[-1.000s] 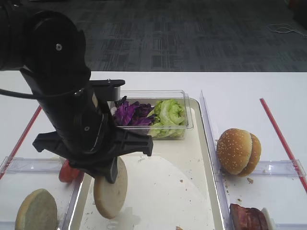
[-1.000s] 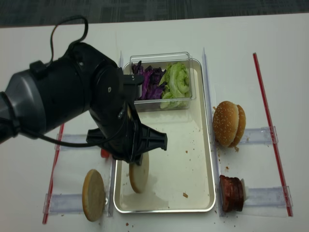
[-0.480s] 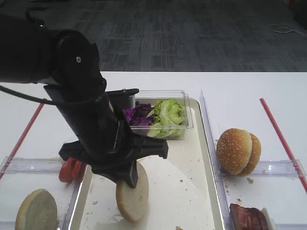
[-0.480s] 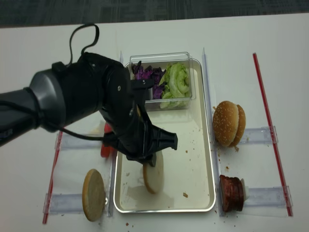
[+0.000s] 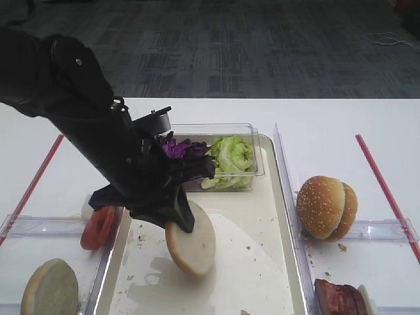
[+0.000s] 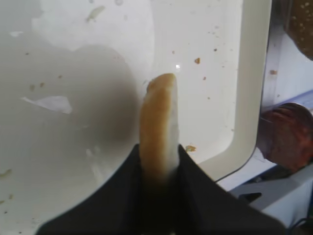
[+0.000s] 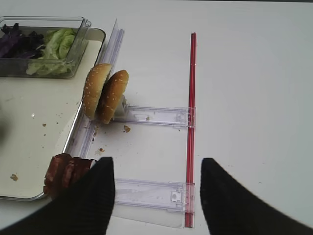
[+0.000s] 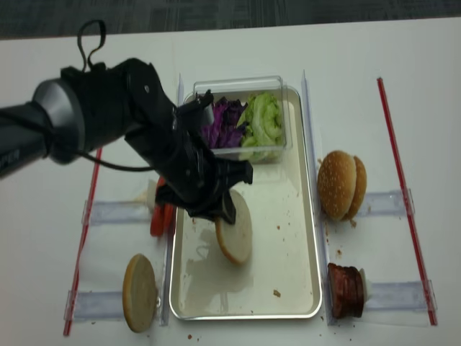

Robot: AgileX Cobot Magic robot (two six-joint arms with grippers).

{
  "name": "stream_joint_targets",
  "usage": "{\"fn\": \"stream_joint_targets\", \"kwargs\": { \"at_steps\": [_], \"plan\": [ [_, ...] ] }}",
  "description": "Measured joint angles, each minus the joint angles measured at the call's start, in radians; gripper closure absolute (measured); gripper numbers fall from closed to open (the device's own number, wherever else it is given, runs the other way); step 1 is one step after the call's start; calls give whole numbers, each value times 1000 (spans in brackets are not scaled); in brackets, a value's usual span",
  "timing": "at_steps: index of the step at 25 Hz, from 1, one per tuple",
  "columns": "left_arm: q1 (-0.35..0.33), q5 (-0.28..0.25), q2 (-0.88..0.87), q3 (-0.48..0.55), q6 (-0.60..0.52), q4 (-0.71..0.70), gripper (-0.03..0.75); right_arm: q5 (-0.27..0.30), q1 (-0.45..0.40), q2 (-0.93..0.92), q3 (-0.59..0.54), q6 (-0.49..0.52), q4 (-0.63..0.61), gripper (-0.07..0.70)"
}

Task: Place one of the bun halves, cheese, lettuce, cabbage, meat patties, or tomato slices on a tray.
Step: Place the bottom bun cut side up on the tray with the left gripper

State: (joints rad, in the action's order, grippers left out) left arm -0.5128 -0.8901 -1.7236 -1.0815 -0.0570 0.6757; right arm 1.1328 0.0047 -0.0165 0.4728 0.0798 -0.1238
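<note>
Item: bun half point(image 5: 191, 237), clamped edge-on in left hand point(image 6: 157, 161) above tray point(image 5: 282, 216) centre. To be lowered flat before the grip is released.

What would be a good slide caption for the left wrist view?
The left tool pinches a bun half on edge above the crumb-speckled tray, meat patties just beyond its rim.

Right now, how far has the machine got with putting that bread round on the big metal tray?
Done: the left end effector has picked up one bun half and holds it over the tray. In hand: it grips the bun on edge, tilted, above the liner. Left: lowering it flat and letting go. The right end effector hangs open beside the tray.
</note>
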Motion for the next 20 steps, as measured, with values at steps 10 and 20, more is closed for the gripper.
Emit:
{"fn": "stream_joint_targets", "kwargs": {
  "at_steps": [10,20],
  "plan": [
    [22,-28,-88,0,-196,161,622,0,0,0,0,0,0,227],
    [22,2,-121,0,-207,175,623,0,0,0,0,0,0,227]
  ]
}}
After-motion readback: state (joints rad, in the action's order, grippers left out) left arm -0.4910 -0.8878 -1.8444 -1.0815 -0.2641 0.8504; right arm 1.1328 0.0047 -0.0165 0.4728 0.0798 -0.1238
